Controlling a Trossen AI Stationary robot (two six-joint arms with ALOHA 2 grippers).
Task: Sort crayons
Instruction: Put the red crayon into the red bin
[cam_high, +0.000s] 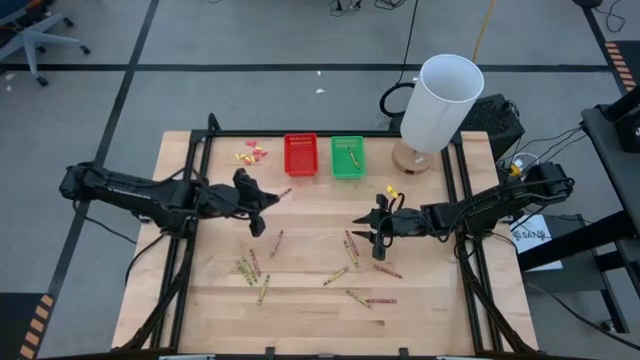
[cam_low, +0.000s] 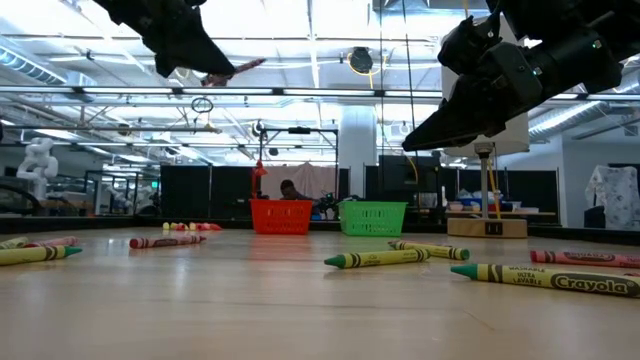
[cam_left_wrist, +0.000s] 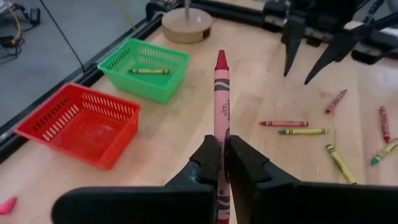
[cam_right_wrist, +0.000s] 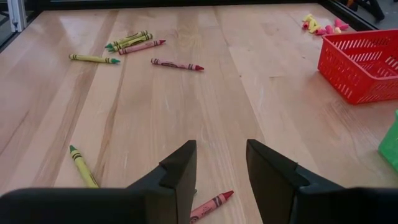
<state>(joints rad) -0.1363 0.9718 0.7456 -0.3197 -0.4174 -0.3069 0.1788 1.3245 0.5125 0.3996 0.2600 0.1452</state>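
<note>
Your left gripper (cam_left_wrist: 222, 163) pinches a red crayon (cam_left_wrist: 221, 102) between its fingers; carry it squarely over the red basket (cam_left_wrist: 81, 124) before releasing; the right gripper (cam_right_wrist: 221, 168) waits above the counter (cam_right_wrist: 155, 112), fingers spread.

Red crayon (cam_left_wrist: 221, 112), red basket (cam_left_wrist: 81, 124), green basket (cam_left_wrist: 146, 68), pale wooden table (cam_high: 300, 300), dark fingers (cam_left_wrist: 249, 165)

Overhead, table-level and wrist views share the red basket (cam_high: 300, 156).

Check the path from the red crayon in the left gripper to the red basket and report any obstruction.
Nothing visible blocks it. The left gripper holds the red crayon above the table, and only bare wood lies between it and the red basket. The green basket sits beside the red one, off the path.
</note>
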